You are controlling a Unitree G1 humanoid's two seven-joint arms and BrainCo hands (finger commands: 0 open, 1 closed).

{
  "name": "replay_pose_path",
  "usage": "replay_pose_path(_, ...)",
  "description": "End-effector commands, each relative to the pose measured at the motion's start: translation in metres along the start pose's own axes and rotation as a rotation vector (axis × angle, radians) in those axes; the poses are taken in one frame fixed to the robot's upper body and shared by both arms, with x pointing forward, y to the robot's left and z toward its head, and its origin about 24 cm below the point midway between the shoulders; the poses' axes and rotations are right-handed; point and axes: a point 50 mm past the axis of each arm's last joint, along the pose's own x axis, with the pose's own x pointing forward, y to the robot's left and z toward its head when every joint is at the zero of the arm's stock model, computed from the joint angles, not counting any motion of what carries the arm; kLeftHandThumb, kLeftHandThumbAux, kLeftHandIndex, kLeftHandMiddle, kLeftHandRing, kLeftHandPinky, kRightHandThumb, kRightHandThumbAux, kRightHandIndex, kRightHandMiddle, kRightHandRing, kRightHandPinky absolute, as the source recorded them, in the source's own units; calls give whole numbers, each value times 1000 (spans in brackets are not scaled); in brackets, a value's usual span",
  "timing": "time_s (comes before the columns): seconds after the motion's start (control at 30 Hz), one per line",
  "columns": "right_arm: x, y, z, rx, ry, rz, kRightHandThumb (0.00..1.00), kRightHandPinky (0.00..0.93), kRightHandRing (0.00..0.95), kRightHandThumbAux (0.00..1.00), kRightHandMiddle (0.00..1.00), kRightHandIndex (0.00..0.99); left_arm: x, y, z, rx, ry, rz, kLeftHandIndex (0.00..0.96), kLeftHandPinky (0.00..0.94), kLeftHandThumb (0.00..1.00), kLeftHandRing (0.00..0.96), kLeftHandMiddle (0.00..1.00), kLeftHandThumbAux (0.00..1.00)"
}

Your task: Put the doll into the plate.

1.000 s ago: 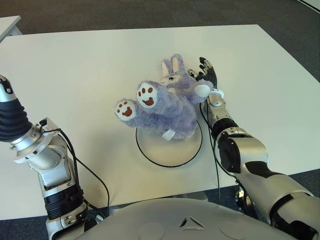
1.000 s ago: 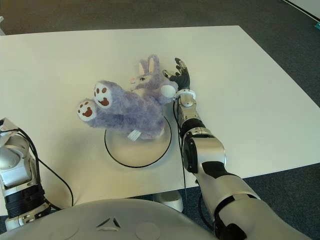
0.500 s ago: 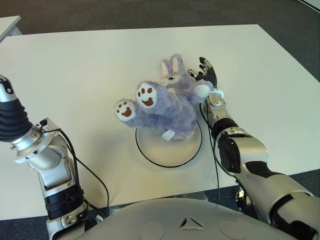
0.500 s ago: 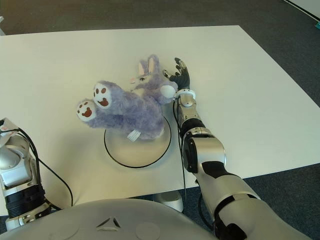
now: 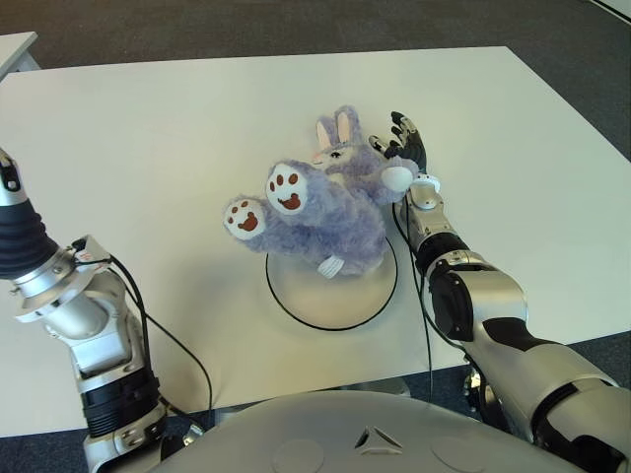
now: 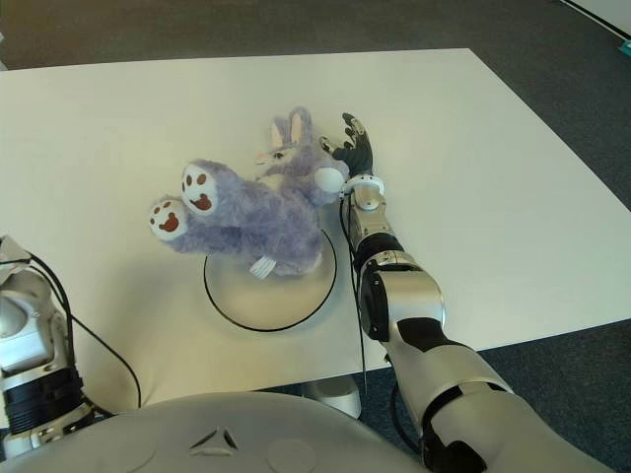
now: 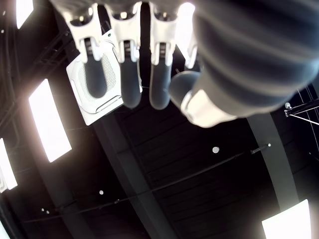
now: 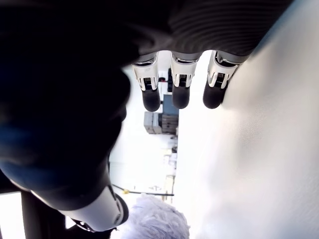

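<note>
The fluffy purple bunny doll (image 5: pixel 320 212) lies half on the round white plate (image 5: pixel 330 296). My right hand (image 5: pixel 406 148), fingers straight and loose, should nudge its head in gently.

White table (image 5: pixel 148 148) (grey carpet (image 5: pixel 246 25) behind).

A purple plush doll (image 5: pixel 320 212) lay across the far half of the round plate (image 5: pixel 332 291), feet raised to its left, blocking that side. The near half of the plate was bare. The right hand (image 5: pixel 406 150) stood just right of the doll's head, closing that side. Elsewhere around the doll, the white desk (image 5: pixel 148 148) lay open.
</note>
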Motion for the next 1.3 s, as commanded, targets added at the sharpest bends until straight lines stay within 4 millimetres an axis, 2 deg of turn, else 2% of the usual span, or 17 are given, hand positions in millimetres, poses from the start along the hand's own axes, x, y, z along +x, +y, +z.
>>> replay_pose_path(0.03,-32,5,-61,16,263,4,382,71,17,864,47,115,33,-21,-84,-362,412,-315,0,62,210,41,56,431)
replay_pose_path(0.17,-32,5,-61,20,261,5,386,70,18,867,49,113,41,-37,-96,-396,408,-354,0,62,181,37,61,430)
replay_pose_path(0.33,-32,5,-61,18,258,6,387,69,18,869,46,109,42,-37,-102,-415,394,-424,17,76,188,46,73,428)
replay_pose_path(0.4,-32,6,-61,18,258,7,385,69,18,865,46,108,45,-47,-99,-430,376,-456,32,90,178,54,75,440)
replay_pose_path(0.47,-32,6,-61,18,258,8,384,69,18,863,46,109,55,-59,-87,-446,340,-476,36,103,168,61,79,452)
replay_pose_path(0.57,-32,6,-61,19,259,8,386,70,18,863,47,113,51,-71,-75,-419,318,-484,37,108,123,74,87,482)
replay_pose_path(0.6,-32,6,-61,19,259,8,388,70,18,862,47,113,49,-71,-75,-381,322,-482,37,108,118,75,88,485)
replay_pose_path(0.63,-32,6,-61,19,258,9,391,69,18,863,48,116,48,-71,-77,-355,327,-481,44,98,67,78,88,502)
replay_pose_path(0.77,-32,7,-61,20,255,11,394,64,16,863,47,116,45,-74,-82,-278,373,-487,46,95,27,78,87,513)
replay_pose_path(1.1,-32,7,-61,19,255,11,392,69,16,859,45,108,42,-82,-87,-234,449,-514,56,102,0,89,105,502)
replay_pose_path(1.23,-32,7,-61,16,254,13,387,67,16,856,45,106,40,-96,-82,-226,448,-527,60,87,0,91,111,528)
replay_pose_path(1.3,-32,7,-61,18,254,15,384,67,17,858,45,106,36,-102,-86,-215,476,-536,61,71,0,87,110,528)
